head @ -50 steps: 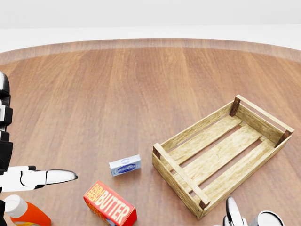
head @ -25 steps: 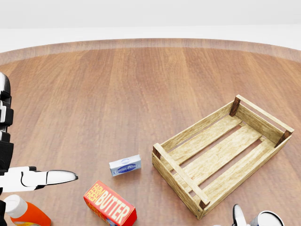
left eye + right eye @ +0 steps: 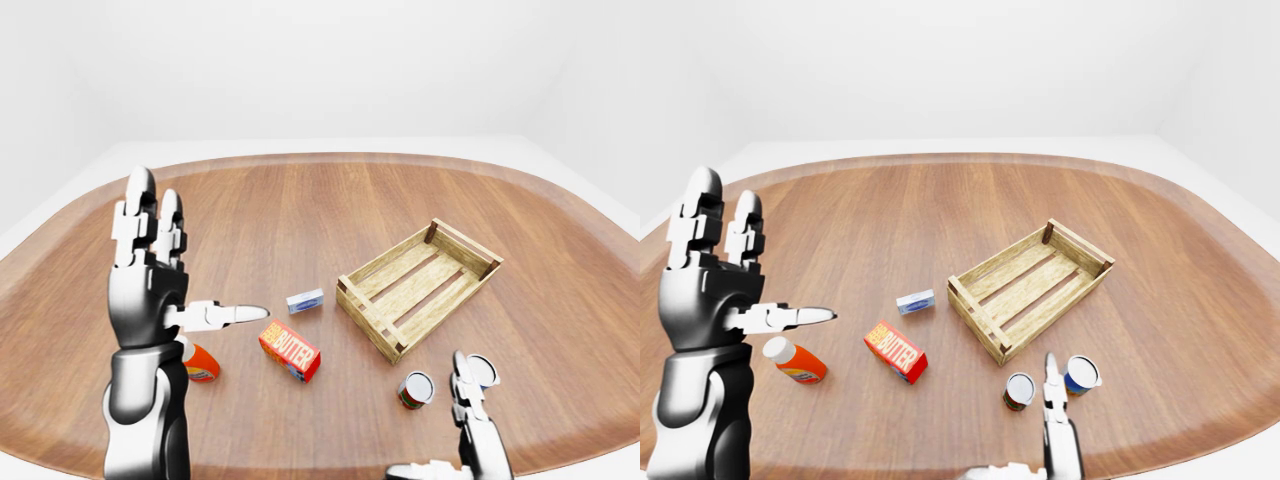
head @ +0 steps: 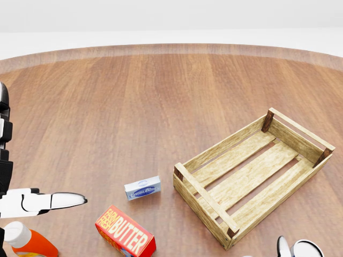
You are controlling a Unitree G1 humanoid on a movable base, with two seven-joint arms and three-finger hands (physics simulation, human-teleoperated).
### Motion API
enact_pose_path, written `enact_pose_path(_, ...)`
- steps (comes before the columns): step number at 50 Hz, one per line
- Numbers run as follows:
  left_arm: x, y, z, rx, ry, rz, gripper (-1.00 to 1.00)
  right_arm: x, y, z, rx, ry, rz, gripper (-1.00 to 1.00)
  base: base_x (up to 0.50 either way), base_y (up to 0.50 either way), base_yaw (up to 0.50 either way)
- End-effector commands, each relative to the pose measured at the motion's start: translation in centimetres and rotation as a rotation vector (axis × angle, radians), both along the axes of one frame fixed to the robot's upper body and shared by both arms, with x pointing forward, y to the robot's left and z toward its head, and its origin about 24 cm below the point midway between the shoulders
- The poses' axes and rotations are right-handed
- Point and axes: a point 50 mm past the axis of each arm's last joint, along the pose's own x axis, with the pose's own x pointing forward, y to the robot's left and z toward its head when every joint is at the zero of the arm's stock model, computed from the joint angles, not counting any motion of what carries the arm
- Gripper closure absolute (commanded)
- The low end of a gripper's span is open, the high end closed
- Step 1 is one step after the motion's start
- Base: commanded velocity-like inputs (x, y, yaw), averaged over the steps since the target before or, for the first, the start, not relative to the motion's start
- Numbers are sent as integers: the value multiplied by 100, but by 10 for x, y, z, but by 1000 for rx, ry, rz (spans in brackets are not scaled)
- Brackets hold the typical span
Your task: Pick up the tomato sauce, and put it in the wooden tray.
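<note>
The tomato sauce is a small can with a red and green label (image 3: pixel 415 390), standing upright on the wooden table just below the near corner of the wooden tray (image 3: pixel 368 325). The slatted tray holds nothing. My right hand (image 3: pixel 468 420) rises from the bottom edge just right of the can, fingers straight up and open, not touching it. My left hand (image 3: pixel 195 250) is held high at the left, open, with its fingers spread and its thumb pointing right, holding nothing.
A second can with a blue label (image 3: pixel 1080 374) stands right of the tomato sauce. A red butter box (image 4: pixel 125 237), a small pale-blue box (image 4: pixel 142 188) and an orange bottle (image 3: pixel 795 362) lying on its side are left of the tray.
In the head view my right hand's fingertip has dropped lower and moved right along the bottom edge. The left hand's thumb has shifted slightly left. The objects have not moved.
</note>
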Motion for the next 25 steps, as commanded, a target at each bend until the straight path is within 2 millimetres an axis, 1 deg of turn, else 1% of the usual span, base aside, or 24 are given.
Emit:
enact_pose_path(1, 0, 0, 1, -2, -3, 1, -100, 1, -5, -7, -10, 19, -18, -100, 0, 0, 0)
enact_pose_path(10, 0, 1, 0, -3, 0, 2, -100, 5, -8, -18, -15, 42, -29, -100, 0, 0, 0)
enact_pose_path(18, 2, 1, -3, -3, 17, -1, -100, 7, -9, -23, -13, 53, -33, -100, 0, 0, 0)
enact_pose_path(20, 2, 1, -4, -3, 18, -1, -100, 8, -10, -27, -15, 60, -35, -100, 0, 0, 0)
enact_pose_path(21, 1, 1, -3, -3, 16, 0, -100, 10, -11, -34, -14, 78, -38, -100, 0, 0, 0)
enact_pose_path(22, 2, 1, -3, -3, 16, 0, -100, 10, -12, -36, -14, 86, -40, -100, 0, 0, 0)
enact_pose_path(25, 1, 1, -2, -8, 10, 2, -100, 9, -12, -40, -13, 103, -42, -100, 0, 0, 0)
